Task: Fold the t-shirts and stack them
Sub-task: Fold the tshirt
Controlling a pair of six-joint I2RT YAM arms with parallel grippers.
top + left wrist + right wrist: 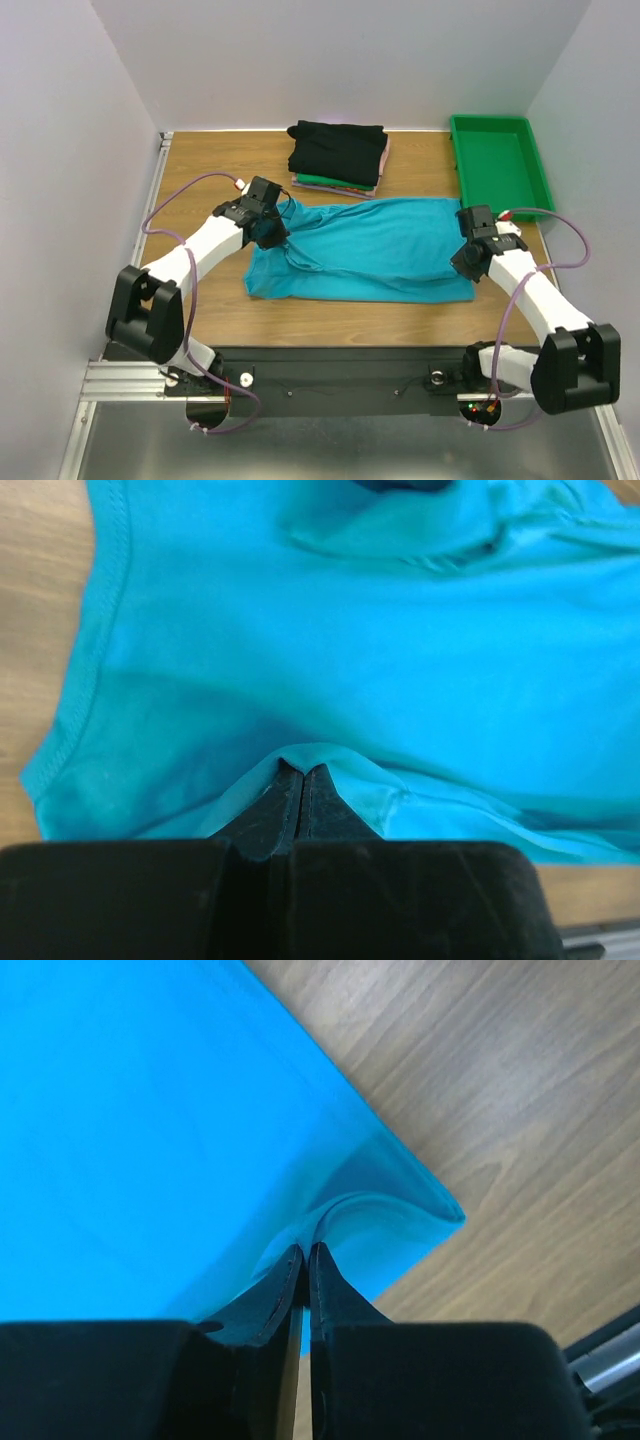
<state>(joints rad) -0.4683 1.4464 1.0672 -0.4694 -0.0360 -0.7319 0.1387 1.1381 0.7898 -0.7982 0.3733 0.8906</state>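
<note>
The teal t-shirt point(370, 250) lies across the middle of the table as a long folded band, sleeve end to the left. My left gripper point(272, 232) sits on that left end; the left wrist view has it point(303, 770) shut on a raised pinch of teal cloth point(350, 630). My right gripper point(466, 262) is at the shirt's right edge; its jaws point(306, 1250) stand a thin slit apart, a ridge of teal cloth point(130, 1110) still caught at the tips near the corner. Behind, folded t-shirts are stacked: black point(337, 150) on top, green point(330, 182) and pink point(384, 160) edges beneath.
A rigid green plastic tray point(500, 165) stands at the back right of the wooden table point(200, 170), just behind my right arm. White walls close in the left, back and right sides. Bare wood point(520, 1110) shows beside the shirt's right corner.
</note>
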